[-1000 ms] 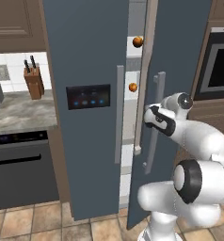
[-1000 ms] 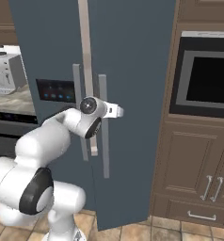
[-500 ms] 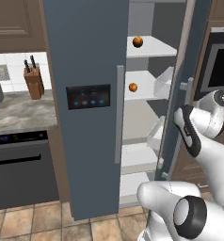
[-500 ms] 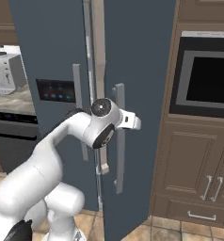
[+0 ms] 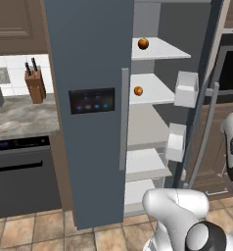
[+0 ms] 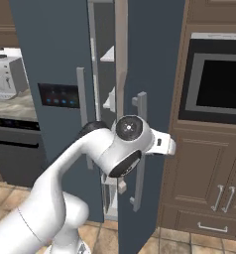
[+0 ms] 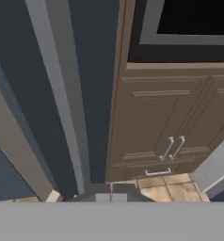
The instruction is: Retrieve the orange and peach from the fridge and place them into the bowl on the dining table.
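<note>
The fridge (image 5: 89, 112) stands with its right door (image 6: 149, 99) swung wide, the arm out beside the door's handle (image 6: 140, 149). The gripper (image 7: 110, 197) has its fingers together with nothing between them, so it seems to be pushing rather than holding. Inside, two round fruits wait: one on the top shelf (image 5: 143, 43), another on the shelf below (image 5: 138, 91). To do this step well, open the door fully, then draw the arm clear of its edge before reaching in, spreading the fingers first.
</note>
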{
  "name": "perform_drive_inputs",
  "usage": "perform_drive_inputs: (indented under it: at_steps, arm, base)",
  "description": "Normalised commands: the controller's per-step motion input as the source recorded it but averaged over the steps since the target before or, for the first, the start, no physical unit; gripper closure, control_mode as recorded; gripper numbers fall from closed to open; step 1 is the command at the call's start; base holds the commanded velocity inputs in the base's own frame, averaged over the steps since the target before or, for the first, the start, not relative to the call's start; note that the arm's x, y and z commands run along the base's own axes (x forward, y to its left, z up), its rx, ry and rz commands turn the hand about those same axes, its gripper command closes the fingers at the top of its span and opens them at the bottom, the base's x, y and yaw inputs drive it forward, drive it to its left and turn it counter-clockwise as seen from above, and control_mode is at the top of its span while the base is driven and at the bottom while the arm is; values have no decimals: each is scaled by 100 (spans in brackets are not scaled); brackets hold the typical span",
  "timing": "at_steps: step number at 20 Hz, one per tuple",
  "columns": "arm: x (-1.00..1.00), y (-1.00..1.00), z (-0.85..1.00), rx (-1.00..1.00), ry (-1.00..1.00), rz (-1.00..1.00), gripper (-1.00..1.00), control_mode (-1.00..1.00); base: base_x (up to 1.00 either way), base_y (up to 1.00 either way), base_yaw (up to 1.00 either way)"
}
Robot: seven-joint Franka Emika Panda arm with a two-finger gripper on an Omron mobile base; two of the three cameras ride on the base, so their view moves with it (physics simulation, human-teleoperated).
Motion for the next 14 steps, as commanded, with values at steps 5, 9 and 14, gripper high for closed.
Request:
perform_drive_inputs:
  at_steps: [5, 9, 14]
  arm:
    - [-99, 38, 60, -16, -9, 0, 100, -100]
    - [-70, 94, 69, -28, -1, 0, 100, -100]
    - [-34, 100, 73, -32, 0, 0, 100, -100]
  base:
    - [0, 0, 0]
    - [0, 0, 0]
    - [0, 0, 0]
